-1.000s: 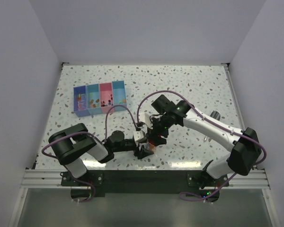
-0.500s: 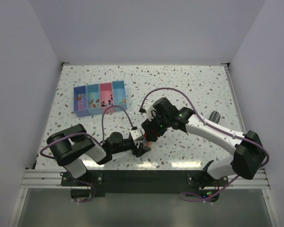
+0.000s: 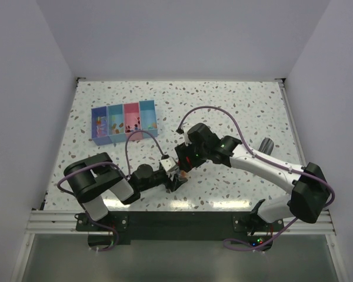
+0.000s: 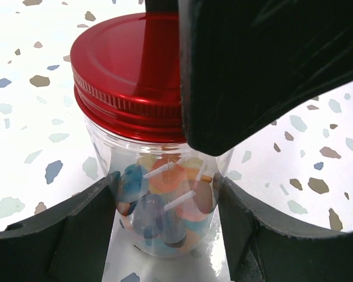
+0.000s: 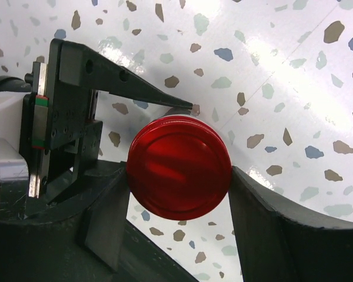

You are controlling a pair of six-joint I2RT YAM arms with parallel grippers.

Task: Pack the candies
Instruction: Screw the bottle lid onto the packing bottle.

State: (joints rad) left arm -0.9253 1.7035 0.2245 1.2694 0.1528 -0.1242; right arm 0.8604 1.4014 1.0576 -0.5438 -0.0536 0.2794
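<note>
Pincers, both mine: my left gripper [image 4: 165,232] is clamped on the clear jar [image 4: 103,147], and my right gripper [image 5: 179,170] is clamped on its red lid [image 5: 165,153]. The candies [image 4: 165,197] lie inside the jar, which stands on the speckled table [image 5: 294,88] near its front edge.

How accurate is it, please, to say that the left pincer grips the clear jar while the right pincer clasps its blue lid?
Nearly: the lid is red, not blue, as the right wrist view shows. The left pincer grips the clear jar while the right pincer clasps that lid.
</note>
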